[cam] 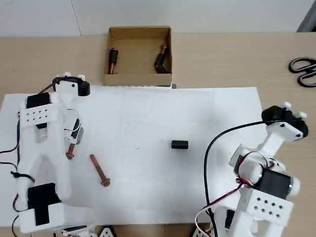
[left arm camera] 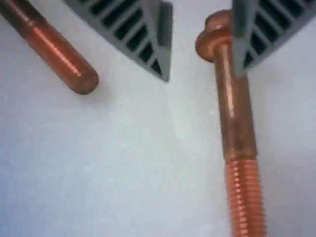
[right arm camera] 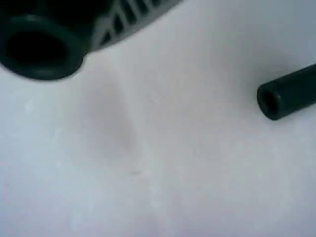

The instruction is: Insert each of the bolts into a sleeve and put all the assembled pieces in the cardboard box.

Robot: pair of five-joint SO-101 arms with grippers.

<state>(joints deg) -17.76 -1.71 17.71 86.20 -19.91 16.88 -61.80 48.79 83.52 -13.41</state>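
Note:
My left gripper (left arm camera: 202, 66) is open and low over the white sheet; its grey fingers (left arm camera: 143, 34) stand apart. A copper bolt (left arm camera: 234, 128) lies flat with its head against one finger; in the high view this bolt (cam: 70, 150) pokes out under the left gripper (cam: 73, 140). A second copper bolt (left arm camera: 59, 54) lies loose beside it (cam: 98, 170). A black sleeve (right arm camera: 34, 47) sits close against my right gripper's grey finger (right arm camera: 128, 17) and looks held. Another black sleeve (right arm camera: 289, 94) lies on the sheet (cam: 179, 144). The cardboard box (cam: 139, 33) holds two assembled pieces.
The white sheet (cam: 148, 113) covers the wooden table between the arms. Scissors (cam: 303, 70) lie at the far right edge. The right arm (cam: 266, 192) is folded at the near right, its black cable looping over the sheet.

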